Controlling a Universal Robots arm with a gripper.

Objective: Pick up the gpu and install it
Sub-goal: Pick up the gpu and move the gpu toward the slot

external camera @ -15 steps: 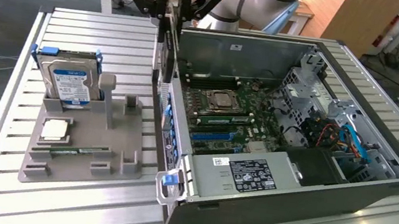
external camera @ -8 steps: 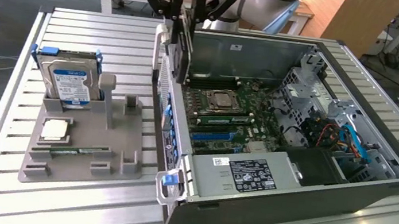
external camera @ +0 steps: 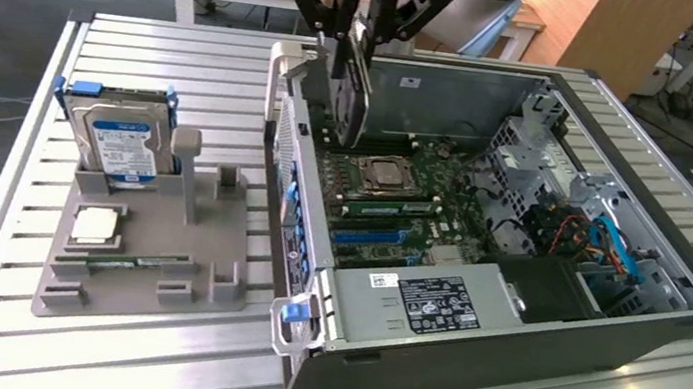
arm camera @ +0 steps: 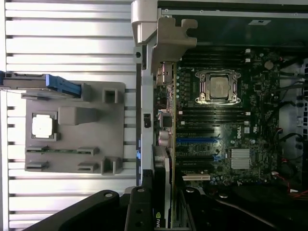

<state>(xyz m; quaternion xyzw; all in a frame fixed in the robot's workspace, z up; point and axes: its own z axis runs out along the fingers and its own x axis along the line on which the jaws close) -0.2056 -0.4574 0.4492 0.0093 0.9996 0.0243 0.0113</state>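
Note:
The gpu (external camera: 355, 95) hangs upright from my gripper (external camera: 361, 17), which is shut on its upper edge. It is a thin dark card with a pale metal bracket along the side facing the exterior view's left. Its lower edge hovers over the back of the open computer case (external camera: 650, 330), above the motherboard (external camera: 420, 204) and apart from it. In the wrist view the gpu (arm camera: 162, 190) appears edge-on between the black fingers (arm camera: 138, 211), close to the case's rear wall. The blue expansion slots (arm camera: 197, 140) lie beside it.
The processor socket (external camera: 386, 172) and the power supply (external camera: 433, 302) sit inside the case. On the slatted metal table (external camera: 96, 363), at the exterior view's left, a grey holder (external camera: 213, 237) carries a hard drive (external camera: 123, 140), a processor chip (external camera: 94, 225) and a RAM stick (external camera: 123, 266).

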